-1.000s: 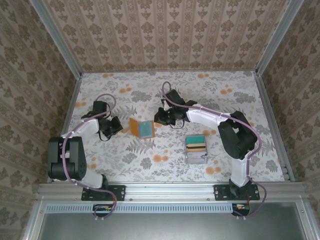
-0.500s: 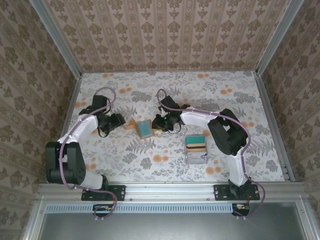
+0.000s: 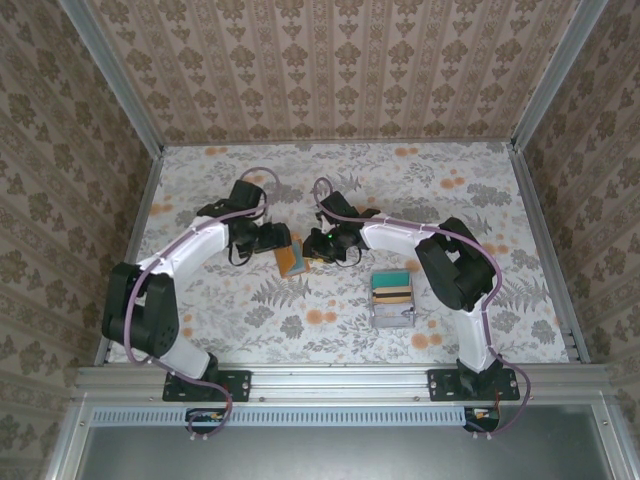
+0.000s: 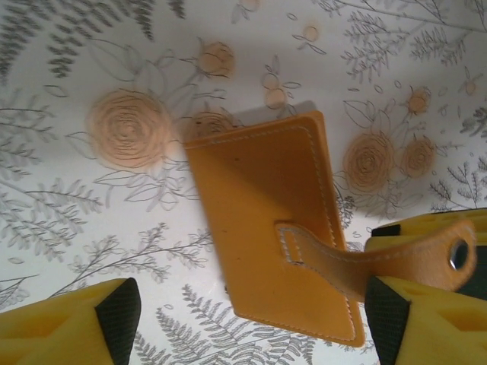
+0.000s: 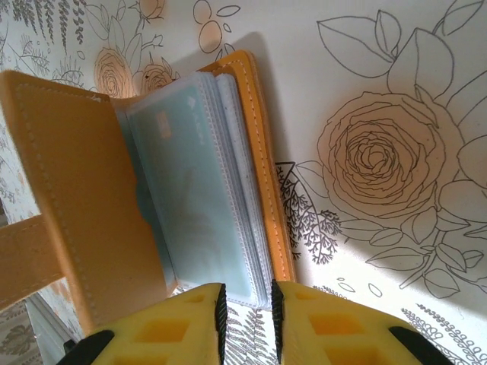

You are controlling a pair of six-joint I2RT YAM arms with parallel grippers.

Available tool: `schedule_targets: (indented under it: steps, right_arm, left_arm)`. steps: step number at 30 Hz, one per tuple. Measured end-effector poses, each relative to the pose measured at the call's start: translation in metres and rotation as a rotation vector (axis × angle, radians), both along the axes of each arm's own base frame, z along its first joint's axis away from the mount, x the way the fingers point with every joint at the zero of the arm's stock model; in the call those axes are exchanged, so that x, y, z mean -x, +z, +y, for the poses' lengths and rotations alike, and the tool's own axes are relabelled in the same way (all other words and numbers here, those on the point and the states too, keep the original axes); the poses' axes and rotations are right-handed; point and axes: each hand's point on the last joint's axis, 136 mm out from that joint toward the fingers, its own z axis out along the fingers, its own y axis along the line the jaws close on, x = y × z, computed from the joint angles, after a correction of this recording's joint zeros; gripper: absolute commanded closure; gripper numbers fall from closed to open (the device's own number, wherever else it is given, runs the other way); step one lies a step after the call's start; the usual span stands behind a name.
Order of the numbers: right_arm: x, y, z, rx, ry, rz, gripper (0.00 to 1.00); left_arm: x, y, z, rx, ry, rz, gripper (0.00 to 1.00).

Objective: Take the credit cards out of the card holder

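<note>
**Sleeve Grip Could Slip**

The card holder (image 3: 293,258) is standing half-open on the surface (image 3: 450,200). The right gripper (image 5: 245,304) is partly open by the edge of its clear sleeves (image 5: 228,190); the left gripper (image 4: 251,321) is gaping wide behind the orange cover (image 4: 259,198). A thin pinch is risking a slip.

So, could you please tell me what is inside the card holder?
Inside the card holder are clear sleeves; the front one shows a pale teal face. Whatever sits in the sleeves behind is covered.
</note>
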Motion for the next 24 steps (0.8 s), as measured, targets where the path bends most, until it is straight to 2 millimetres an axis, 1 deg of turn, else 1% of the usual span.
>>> schedule_targets:
  steps: [5, 7, 9, 11, 14, 17, 21, 24]
  right_arm:
    - [0.000, -0.004, -0.002, 0.007, -0.008, -0.009, 0.74]
    - [0.003, -0.011, -0.009, 0.026, -0.024, -0.005, 0.74]
    - [0.008, -0.019, -0.021, 0.052, -0.048, 0.010, 0.73]
    - [0.010, -0.022, -0.033, 0.070, -0.072, 0.016, 0.74]
    - [0.007, -0.019, -0.046, 0.081, -0.106, 0.003, 0.73]
    - [0.003, -0.012, -0.053, 0.079, -0.128, -0.021, 0.73]
    - [-0.003, -0.004, -0.055, 0.065, -0.143, -0.045, 0.73]
    - [-0.004, -0.003, -0.054, 0.061, -0.143, -0.051, 0.73]
  left_arm:
    - [-0.007, -0.002, -0.014, -0.025, -0.027, 0.003, 0.19]
    - [-0.007, -0.007, -0.019, -0.046, -0.036, 0.012, 0.19]
    - [-0.003, -0.012, -0.025, -0.072, -0.056, 0.028, 0.18]
    - [0.001, -0.015, -0.031, -0.097, -0.079, 0.037, 0.18]
    - [0.004, -0.018, -0.040, -0.125, -0.107, 0.042, 0.18]
    - [0.007, -0.021, -0.046, -0.156, -0.125, 0.053, 0.19]
    - [0.006, -0.031, -0.049, -0.238, -0.141, 0.081, 0.22]
    - [0.006, -0.043, -0.050, -0.291, -0.154, 0.102, 0.24]
